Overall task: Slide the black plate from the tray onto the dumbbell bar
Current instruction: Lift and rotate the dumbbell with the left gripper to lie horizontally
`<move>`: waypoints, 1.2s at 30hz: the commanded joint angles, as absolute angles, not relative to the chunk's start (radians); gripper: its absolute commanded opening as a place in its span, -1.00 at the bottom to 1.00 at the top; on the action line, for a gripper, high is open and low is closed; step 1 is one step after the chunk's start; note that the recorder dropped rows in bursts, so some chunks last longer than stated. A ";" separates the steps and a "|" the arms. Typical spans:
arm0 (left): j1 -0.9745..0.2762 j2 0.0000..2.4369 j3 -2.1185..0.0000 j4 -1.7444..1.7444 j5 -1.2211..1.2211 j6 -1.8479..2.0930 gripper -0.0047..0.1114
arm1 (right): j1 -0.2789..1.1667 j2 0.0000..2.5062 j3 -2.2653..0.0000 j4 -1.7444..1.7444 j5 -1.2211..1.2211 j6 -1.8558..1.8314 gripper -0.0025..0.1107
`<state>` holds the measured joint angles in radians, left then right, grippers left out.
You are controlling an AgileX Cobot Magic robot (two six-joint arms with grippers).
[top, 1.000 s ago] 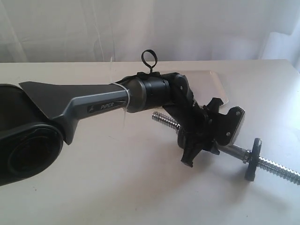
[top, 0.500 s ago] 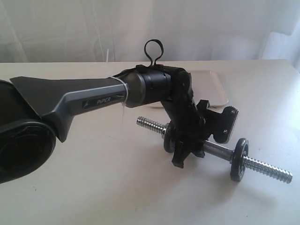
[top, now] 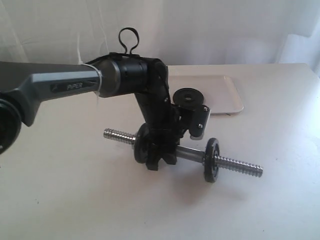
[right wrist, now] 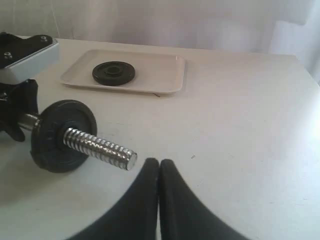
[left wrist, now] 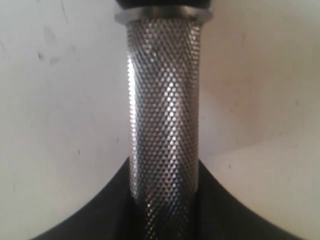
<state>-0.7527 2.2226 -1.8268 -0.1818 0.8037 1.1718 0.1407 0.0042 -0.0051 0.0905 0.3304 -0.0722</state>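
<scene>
From the exterior view, the left gripper [top: 161, 159] holds the knurled middle of the dumbbell bar [top: 192, 153], its fingers pinching the rod. The bar is held slantwise just above the middle of the tabletop [top: 75, 200]. It carries two black discs, one [top: 141, 145] just beside the gripper toward the left edge and another [top: 211, 160] toward the right edge, with threaded ends poking out past both. The tray [top: 225, 90] sits near the far edge, and the black plate [top: 187, 95] lies flat in it, partly hidden behind the arm.

The left wrist view is filled by the bar's knurled steel [left wrist: 162, 115], with dark fingers [left wrist: 235, 220] closing on it from both sides.

In the right wrist view, the right gripper [right wrist: 159, 167] has its fingers pressed together, holding nothing, near the bar's threaded tip [right wrist: 100, 147]. The nearer disc [right wrist: 64, 135] stands upright on the thread. Beyond it the black plate [right wrist: 113, 73] rests in the tray [right wrist: 172, 75].
</scene>
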 commanded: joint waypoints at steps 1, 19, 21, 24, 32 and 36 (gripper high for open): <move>-0.682 2.107 -1.750 -0.181 0.817 1.122 -0.92 | 0.139 0.000 0.000 0.085 0.321 -0.074 -0.96; -0.618 2.040 -1.651 -0.208 0.790 1.069 -0.92 | 0.139 0.000 0.000 0.085 0.321 -0.074 -0.96; -0.618 2.040 -1.651 -0.221 0.771 1.065 -0.92 | 0.139 0.000 0.000 0.085 0.321 -0.074 -0.96; -0.619 2.040 -1.651 -0.233 0.752 1.065 -0.85 | 0.139 0.000 0.000 0.085 0.321 -0.074 -0.96; -0.621 2.045 -1.651 -0.249 0.779 1.073 0.19 | 0.139 0.000 0.000 0.085 0.321 -0.074 -0.96; -0.621 2.055 -1.651 -0.312 0.776 1.090 0.42 | 0.139 0.000 0.000 0.085 0.321 -0.074 -0.96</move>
<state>-0.6161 2.0499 -1.6538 -0.2532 0.7560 1.0761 0.1407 0.0042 -0.0051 0.0910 0.3304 -0.0722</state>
